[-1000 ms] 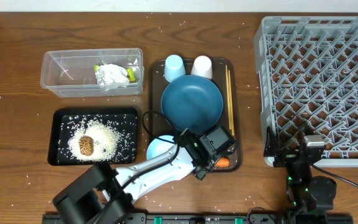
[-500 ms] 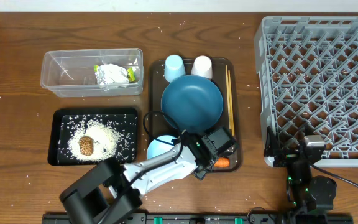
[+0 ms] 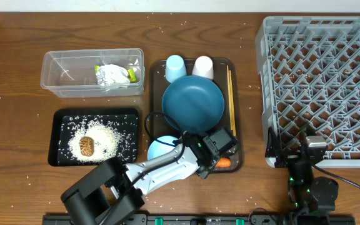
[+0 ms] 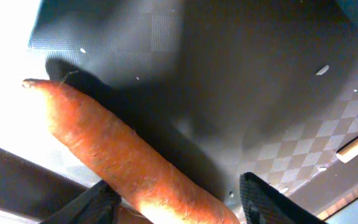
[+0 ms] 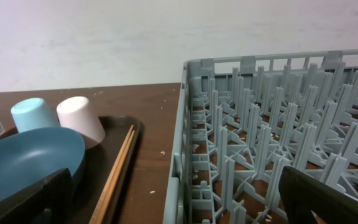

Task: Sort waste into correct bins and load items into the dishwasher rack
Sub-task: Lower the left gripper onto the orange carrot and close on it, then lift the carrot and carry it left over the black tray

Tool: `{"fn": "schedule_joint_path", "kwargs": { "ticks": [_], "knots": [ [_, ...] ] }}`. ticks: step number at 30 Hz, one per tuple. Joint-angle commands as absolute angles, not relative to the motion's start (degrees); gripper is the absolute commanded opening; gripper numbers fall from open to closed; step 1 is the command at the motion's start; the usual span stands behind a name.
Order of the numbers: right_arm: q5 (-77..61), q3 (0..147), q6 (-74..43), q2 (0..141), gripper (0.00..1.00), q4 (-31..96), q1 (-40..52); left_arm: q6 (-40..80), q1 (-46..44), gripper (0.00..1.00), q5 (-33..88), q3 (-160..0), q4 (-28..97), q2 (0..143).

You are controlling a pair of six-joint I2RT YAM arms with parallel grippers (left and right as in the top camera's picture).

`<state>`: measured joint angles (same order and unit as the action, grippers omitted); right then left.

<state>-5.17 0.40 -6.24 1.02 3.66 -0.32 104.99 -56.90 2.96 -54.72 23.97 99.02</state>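
A small orange carrot (image 4: 117,155) lies on the brown serving tray's near right corner (image 3: 224,163). My left gripper (image 4: 176,196) is open and straddles its thick end: one finger (image 4: 92,205) sits against it, while a gap separates the other finger (image 4: 266,199) from it. Overhead, the left gripper (image 3: 217,156) covers most of the carrot. My right gripper (image 5: 179,205) is open and holds nothing, raised at the near left corner of the grey dishwasher rack (image 3: 324,81). The clear tub (image 3: 55,75) holds the wrapper (image 3: 112,75). The black tray (image 3: 61,119) holds rice (image 3: 105,134) and a brown lump (image 3: 87,145).
The brown serving tray (image 3: 155,94) carries a dark-blue plate (image 3: 192,103), a light-blue bowl (image 3: 158,150), a light-blue cup (image 3: 175,67), a white cup (image 3: 203,66) and chopsticks (image 3: 231,100) along its right edge. Rice grains are scattered over the wooden table.
The left gripper's jaws have narrowed around the carrot, and the left arm has shifted slightly. The carrot and the right arm have not moved.
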Motion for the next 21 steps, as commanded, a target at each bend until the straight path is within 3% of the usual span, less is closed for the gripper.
{"fn": "schedule_joint_path", "kwargs": {
  "ticks": [1,9,21],
  "knots": [
    [-4.9,0.3,-5.5,0.9,0.99,3.9,-0.6,105.3,-56.9,0.58,1.8,-55.0,24.1,99.7],
    [-4.9,0.3,-5.5,0.9,0.99,3.9,-0.6,105.3,-56.9,0.49,0.4,-55.0,24.1,100.0],
    [-4.9,0.3,-5.5,0.9,0.99,3.9,-0.6,105.3,-57.0,0.47,2.9,-55.0,24.1,100.0]
  ]
}}
